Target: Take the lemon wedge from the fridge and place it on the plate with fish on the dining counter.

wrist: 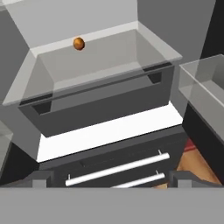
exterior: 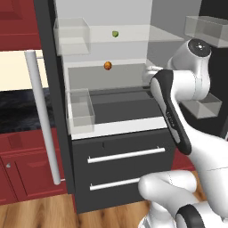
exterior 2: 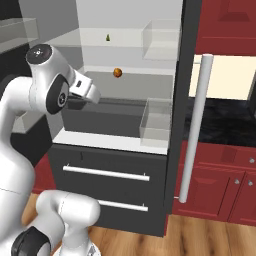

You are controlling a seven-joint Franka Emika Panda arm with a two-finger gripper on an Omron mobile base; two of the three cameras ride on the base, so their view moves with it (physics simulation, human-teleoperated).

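Lemon wedge (exterior: 115, 33) sits on the fridge (exterior: 58, 102) upper shelf, above an orange ball (exterior: 107, 66). From the right, raise your arm toward it. Hand view: pincer (wrist: 111, 179) spread wide, aimed too low.

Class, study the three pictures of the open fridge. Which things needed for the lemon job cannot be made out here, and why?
- Lemon wedge: too small in both base views to tell which way it lies.
- Gripper: fingertips visible at the bottom of the hand view; in the left base view the forearm covers it.
- Fridge top: cut off by the upper edge.
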